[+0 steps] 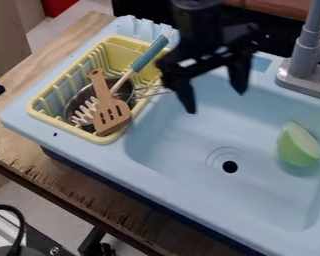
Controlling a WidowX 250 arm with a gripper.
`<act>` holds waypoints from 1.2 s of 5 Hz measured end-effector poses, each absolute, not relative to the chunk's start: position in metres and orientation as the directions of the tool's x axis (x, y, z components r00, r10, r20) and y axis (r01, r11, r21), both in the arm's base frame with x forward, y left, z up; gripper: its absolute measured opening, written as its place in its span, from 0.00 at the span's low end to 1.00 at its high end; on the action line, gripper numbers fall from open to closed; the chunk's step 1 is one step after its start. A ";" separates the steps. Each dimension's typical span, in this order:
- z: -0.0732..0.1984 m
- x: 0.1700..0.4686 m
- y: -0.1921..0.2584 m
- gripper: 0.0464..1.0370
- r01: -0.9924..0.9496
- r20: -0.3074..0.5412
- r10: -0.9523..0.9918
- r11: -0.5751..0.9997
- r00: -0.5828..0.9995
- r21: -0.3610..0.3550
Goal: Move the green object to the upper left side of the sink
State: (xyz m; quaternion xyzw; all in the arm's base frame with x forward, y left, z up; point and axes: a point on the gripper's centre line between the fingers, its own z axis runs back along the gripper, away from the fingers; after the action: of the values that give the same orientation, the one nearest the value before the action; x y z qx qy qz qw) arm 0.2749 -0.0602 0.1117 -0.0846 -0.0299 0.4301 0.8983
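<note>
While my gripper [216,101] hangs wide open, empty, over the sink [173,145], green object [297,150] sits inside it; yellow rack [59,122] holds metal pan [78,100], utensils [111,115].

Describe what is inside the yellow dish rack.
A metal bowl, with a wooden slotted spatula and a teal-handled utensil lying across it. Whatever is beneath the bowl is covered.

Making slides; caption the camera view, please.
Open gripper above a blue toy sink, green fruit wedge right of the drain.

Rough-edged wooden tabletop [76,175], pale floor [44,206], brown panel [6,42], red patch [54,8] behind
</note>
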 end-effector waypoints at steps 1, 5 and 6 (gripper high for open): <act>0.109 0.283 -0.071 0.96 -0.769 -0.028 0.781 0.608 0.625 -0.195; 0.076 0.301 -0.109 0.96 -0.707 -0.071 0.724 0.640 0.686 -0.301; 0.069 0.299 -0.118 0.96 -0.676 -0.080 0.692 0.662 0.717 -0.325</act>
State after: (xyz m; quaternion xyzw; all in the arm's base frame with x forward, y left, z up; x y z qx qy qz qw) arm 0.2995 -0.1178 0.0694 -0.1679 -0.0250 0.3753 0.9112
